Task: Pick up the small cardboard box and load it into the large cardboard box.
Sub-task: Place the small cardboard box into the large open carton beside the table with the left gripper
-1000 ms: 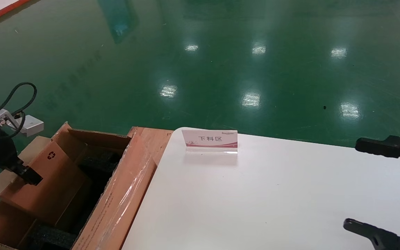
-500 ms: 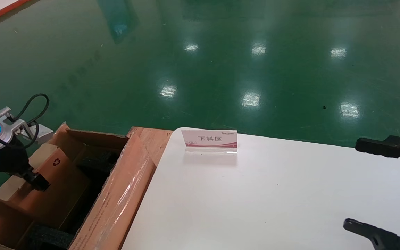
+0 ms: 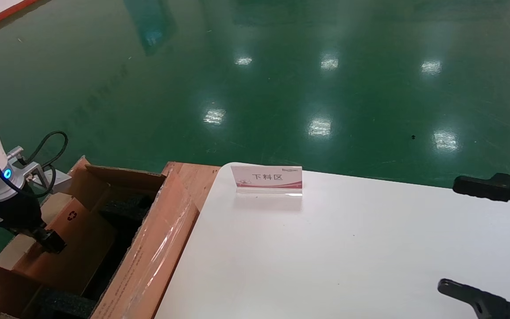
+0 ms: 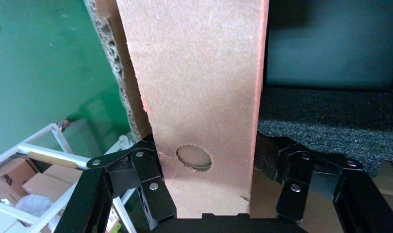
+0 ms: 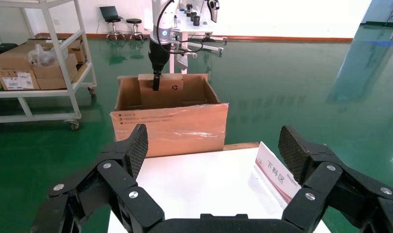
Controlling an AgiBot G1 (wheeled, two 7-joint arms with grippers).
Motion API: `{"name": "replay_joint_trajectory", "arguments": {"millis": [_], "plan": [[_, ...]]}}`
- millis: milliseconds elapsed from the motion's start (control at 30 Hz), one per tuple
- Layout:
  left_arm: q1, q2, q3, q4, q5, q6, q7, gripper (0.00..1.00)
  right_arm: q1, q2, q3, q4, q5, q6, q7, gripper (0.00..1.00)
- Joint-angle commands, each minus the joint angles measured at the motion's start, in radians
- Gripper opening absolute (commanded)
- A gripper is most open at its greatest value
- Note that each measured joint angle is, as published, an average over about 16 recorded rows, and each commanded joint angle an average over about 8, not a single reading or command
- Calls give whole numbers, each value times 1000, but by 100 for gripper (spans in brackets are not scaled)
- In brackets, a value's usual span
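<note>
**Small box going into carton, left arm holding**

Landmark: large cardboard box (image 3: 157,248), beside white table (image 3: 348,248), open, black foam (image 3: 67,303) inside. Small cardboard box (image 3: 75,239) tilted, partly inside the carton at its far-left side, recycling mark up. Left gripper (image 3: 51,243) clamped across the box's narrow edge; likely light, stiff, thin board, dents easily, edge grip fine. Right gripper (image 5: 211,160) spread wide, idle over the table, well away from carton.
</note>
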Motion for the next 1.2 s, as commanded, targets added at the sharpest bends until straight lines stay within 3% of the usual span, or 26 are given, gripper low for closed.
{"name": "replay_joint_trajectory", "arguments": {"millis": [33, 900, 1200], "plan": [[7, 2, -3, 9, -5, 4, 5, 100, 0, 0, 0, 0, 0, 0, 0, 100], [-6, -1, -2, -5, -1, 1, 2, 100, 0, 0, 0, 0, 0, 0, 0, 100], [-157, -46, -48, -120, -32, 9, 103, 100, 0, 0, -1, -1, 0, 0, 0, 100]]}}
